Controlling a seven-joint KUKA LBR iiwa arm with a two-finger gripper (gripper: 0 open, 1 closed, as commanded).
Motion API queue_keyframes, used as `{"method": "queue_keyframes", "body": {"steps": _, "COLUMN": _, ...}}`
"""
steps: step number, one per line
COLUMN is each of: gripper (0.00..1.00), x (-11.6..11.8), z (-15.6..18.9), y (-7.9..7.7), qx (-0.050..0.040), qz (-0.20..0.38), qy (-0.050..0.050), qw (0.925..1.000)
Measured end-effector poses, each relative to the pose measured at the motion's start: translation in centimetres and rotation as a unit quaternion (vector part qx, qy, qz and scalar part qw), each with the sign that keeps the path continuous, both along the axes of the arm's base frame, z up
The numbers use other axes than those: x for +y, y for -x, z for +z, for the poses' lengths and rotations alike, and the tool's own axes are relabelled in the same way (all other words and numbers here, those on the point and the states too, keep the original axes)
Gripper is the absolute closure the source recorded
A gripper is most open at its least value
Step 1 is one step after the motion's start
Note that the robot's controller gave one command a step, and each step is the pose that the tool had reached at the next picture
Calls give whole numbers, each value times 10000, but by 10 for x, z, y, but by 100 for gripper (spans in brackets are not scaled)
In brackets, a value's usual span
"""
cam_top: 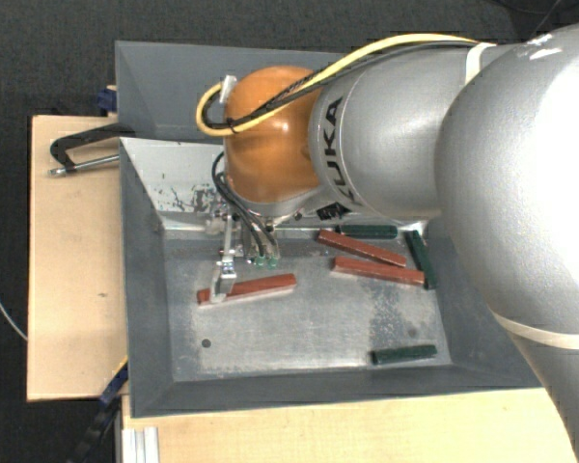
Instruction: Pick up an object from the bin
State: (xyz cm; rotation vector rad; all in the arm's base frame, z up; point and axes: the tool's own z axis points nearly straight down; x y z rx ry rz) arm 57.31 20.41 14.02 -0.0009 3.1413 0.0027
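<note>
Poised low with wide-spread claw (245, 266) over red-brown bar (252, 288) lying left of centre in grey metal bin (143, 297).

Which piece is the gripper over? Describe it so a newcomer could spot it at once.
In the grey bin, look at the floor's left-middle, under the gripper. A flat red-brown bar lies there, nearly level in the view. The two other red bars lie together at the right among dark green ones; this one lies alone.

Bin floor (299, 331) lies bare between red bar (261, 286) and green stick (402, 354).
</note>
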Motion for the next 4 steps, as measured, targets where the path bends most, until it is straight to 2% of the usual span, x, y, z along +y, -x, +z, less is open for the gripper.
{"method": "queue_keyframes", "body": {"steps": 1, "gripper": 100, "x": -34, "z": -63, "y": 32, "qx": -10, "qz": -202, "qy": -18, "qw": 9998}}
{"method": "queue_keyframes", "body": {"steps": 2, "gripper": 100, "x": -34, "z": -63, "y": 32, "qx": -10, "qz": -203, "qy": -18, "qw": 9998}}
{"method": "queue_keyframes", "body": {"steps": 3, "gripper": 100, "x": -37, "z": -25, "y": 31, "qx": 14, "qz": -206, "qy": 4, "qw": 9998}}
{"method": "queue_keyframes", "body": {"steps": 4, "gripper": 100, "x": -23, "z": 125, "y": 0, "qx": -24, "qz": -278, "qy": -7, "qw": 9996}}
